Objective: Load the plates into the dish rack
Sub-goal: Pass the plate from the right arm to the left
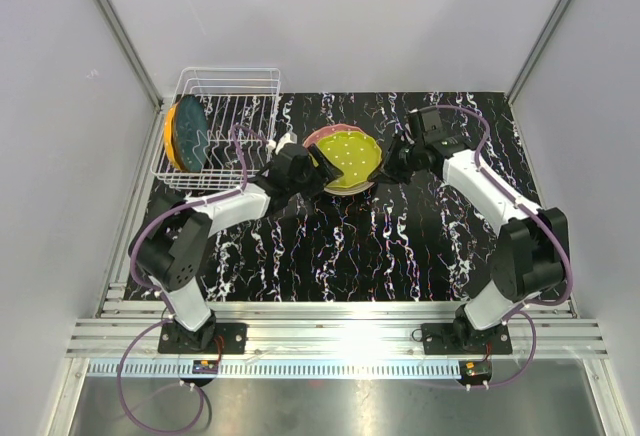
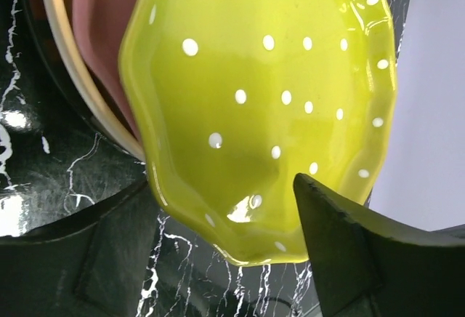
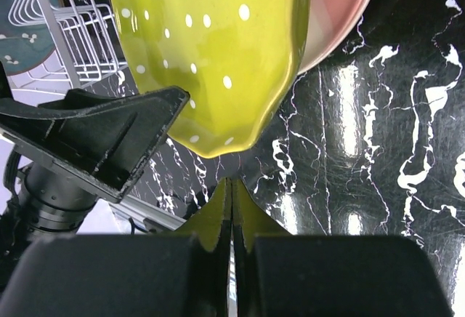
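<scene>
Around yellow plate [image 2: 254, 113], left jaws apart

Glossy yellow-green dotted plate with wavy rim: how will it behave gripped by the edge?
Yellow-green dotted plate shows glaze highlights, so likely slippery in a rim pinch. Looks like rigid ceramic; probably chips if dropped. It lies tilted over the pink plate, so a push may slide it.
</scene>
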